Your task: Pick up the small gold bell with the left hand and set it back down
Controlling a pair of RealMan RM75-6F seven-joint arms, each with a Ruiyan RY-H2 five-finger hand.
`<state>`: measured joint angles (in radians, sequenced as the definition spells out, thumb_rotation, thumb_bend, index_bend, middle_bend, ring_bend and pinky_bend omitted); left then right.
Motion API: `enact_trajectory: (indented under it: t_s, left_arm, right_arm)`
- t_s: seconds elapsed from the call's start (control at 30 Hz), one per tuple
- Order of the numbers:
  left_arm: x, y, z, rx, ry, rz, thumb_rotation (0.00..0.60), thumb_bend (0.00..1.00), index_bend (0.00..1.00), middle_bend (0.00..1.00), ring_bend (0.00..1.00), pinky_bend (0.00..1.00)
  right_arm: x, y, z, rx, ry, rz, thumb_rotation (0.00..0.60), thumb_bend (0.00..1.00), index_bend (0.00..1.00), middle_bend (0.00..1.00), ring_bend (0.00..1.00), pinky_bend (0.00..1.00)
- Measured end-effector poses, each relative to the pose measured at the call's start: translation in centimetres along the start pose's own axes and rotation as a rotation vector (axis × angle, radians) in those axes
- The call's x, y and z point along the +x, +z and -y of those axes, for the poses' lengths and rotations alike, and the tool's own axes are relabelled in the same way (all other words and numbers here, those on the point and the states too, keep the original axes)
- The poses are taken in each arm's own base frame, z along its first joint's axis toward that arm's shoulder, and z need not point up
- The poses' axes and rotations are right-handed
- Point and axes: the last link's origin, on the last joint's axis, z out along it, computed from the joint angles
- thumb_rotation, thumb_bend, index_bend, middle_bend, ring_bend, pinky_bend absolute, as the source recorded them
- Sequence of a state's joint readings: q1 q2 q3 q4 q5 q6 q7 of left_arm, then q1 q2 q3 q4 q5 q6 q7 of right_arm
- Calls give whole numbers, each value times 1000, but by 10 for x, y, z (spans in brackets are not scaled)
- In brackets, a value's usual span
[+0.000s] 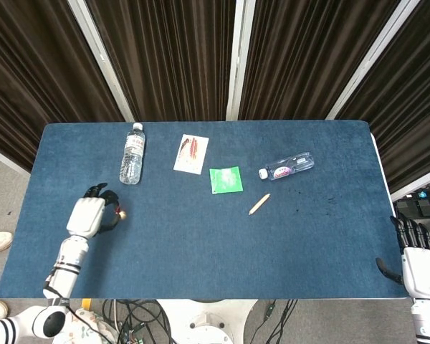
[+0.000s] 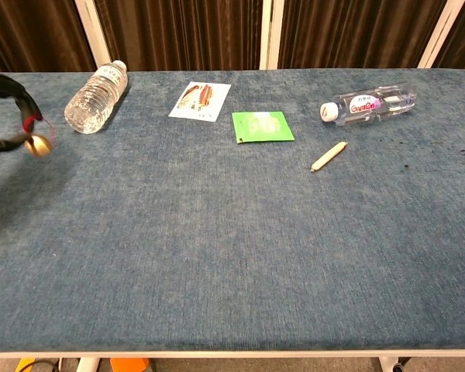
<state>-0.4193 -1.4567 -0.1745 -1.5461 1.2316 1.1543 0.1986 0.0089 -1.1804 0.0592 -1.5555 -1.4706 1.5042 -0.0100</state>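
**A:** Bell (image 2: pixel 38 145) first: where is it?

**B:** The small gold bell sits at the tips of the left hand (image 1: pixel 88 216), pinched between the dark fingers (image 2: pixel 15 87) with a bit of red cord showing beside it. In the chest view it hangs at the far left edge, above the blue table (image 2: pixel 232 248), and I judge it to be clear of the cloth, though the gap is hard to read.

**A:** Which way does it lie from the hand?

**B:** Toward the table's middle, just off the fingertips, on the side facing the right arm. In the head view it shows as a small gold spot (image 1: pixel 122 212) beside the fingers, nearer the robot than the upright-labelled water bottle (image 1: pixel 132 153) lying on its side.

**A:** And the coming move?

**B:** Probably straight down. The cloth under the bell looks bare, and the bottle is well apart, so the put-down turns only on lowering until the bell rests before the pinch lets go.

**A:** The right hand?

**B:** The right hand (image 1: pixel 420 266) is off the table's right corner, fingers apart, holding nothing. It is far from the bell.
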Motion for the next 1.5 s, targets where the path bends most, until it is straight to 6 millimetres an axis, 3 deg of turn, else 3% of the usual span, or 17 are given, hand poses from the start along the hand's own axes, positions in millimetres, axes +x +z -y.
enact_trajectory:
  t_s: [0.3, 0.87, 1.33, 1.5]
  left_arm:
    - [-28, 6, -3, -4, 44, 17, 600, 429, 671, 330, 106, 144]
    - [-45, 8, -2, 9, 122, 7, 600, 418, 633, 326, 105, 143]
    - [-35, 3, 4, 8, 136, 5, 600, 165, 218, 237, 66, 125]
    - [-23, -11, 12, 33, 122, -34, 600, 129, 199, 216, 63, 125]
  right_arm:
    - [0, 0, 0, 1, 1, -1, 600, 159, 0, 0, 0, 0]
    - [-2, 0, -1, -2, 4, 6, 600, 159, 0, 0, 0, 0]
    - [-2, 0, 0, -2, 4, 2, 600, 159, 0, 0, 0, 0]
    - [0, -1, 0, -1, 6, -3, 600, 159, 0, 0, 0, 0]
